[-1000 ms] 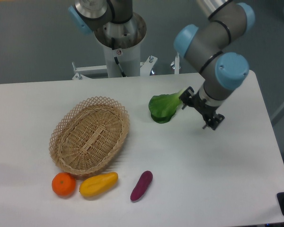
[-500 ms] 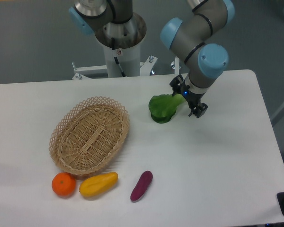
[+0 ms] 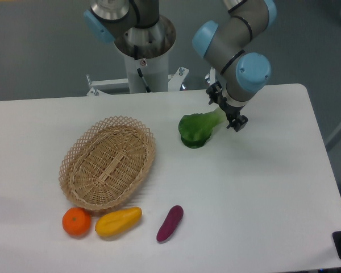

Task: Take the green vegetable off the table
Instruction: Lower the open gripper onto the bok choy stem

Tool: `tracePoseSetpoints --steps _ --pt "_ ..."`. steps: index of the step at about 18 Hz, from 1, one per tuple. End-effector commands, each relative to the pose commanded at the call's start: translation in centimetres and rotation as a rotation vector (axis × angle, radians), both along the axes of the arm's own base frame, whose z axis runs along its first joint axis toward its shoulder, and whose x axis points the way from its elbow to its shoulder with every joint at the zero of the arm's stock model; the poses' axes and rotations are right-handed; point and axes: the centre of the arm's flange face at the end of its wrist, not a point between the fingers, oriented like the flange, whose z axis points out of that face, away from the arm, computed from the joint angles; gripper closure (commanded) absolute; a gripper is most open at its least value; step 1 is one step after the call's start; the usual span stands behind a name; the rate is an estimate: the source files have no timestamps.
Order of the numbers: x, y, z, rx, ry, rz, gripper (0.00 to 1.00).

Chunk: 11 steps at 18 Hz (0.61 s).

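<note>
The green vegetable (image 3: 195, 129) lies on the white table (image 3: 261, 199), right of the middle, dark leaves to the left and pale stem pointing up-right. My gripper (image 3: 226, 108) is at the stem end, low over the table. Its two dark fingers (image 3: 238, 121) stand apart on either side of the stem tip, so it is open. Whether the fingers touch the stem cannot be made out.
A wicker basket (image 3: 108, 162) sits left of the vegetable. Near the front edge lie an orange (image 3: 77, 221), a yellow mango-like piece (image 3: 119, 221) and a purple eggplant-like piece (image 3: 170, 223). The arm's base column (image 3: 143, 54) stands behind the table.
The gripper has swung left and back from the right of the vegetable, ending at its stem end. The vegetable has stayed in place.
</note>
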Motion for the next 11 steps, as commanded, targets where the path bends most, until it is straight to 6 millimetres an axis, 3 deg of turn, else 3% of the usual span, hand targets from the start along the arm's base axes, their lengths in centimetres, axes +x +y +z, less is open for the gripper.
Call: tracePoseSetpoints --steps 11 --pt "1.9 -0.6 -2.4 -0.008 -0.011 -0.004 0.00"
